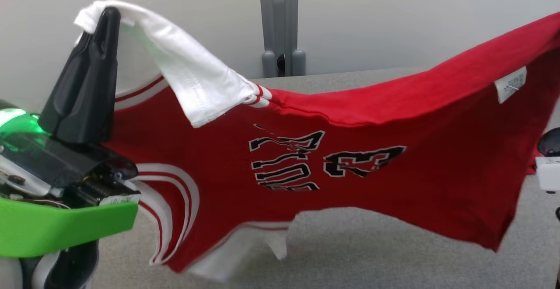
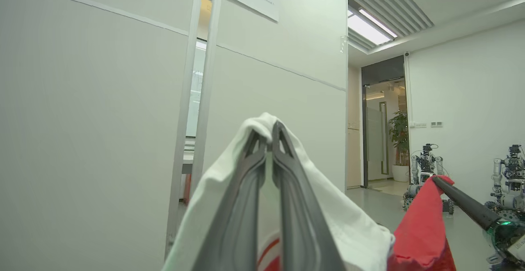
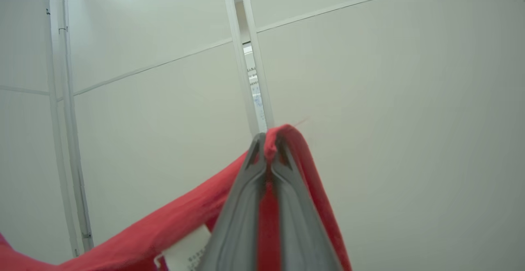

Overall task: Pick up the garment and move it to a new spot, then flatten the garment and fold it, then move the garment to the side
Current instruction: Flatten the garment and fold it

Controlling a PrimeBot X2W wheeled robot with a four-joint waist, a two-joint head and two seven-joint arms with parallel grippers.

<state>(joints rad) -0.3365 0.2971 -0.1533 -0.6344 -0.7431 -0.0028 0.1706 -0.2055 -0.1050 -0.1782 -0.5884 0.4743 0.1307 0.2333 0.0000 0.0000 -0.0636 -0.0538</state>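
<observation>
Jersey (image 1: 350, 158), soft red knit with white banded trim and black block numerals, hangs stretched between my two arms over the grey, felt-like table (image 1: 393, 254), its lower edge sagging in loose folds. My left gripper (image 2: 268, 137) is pinched tight on a white sleeve that drapes over its dark tapered fingers. My right gripper (image 3: 268, 146) is clamped on a bunched red corner. A small white label (image 1: 510, 83) sticks out near that end.

Clamped on the white sleeve of the red garment (image 1: 393, 193) with the left gripper (image 1: 109, 14) at upper left; held spread above the grey table (image 1: 372, 254), black print sideways, white label (image 1: 510, 83) near right
</observation>
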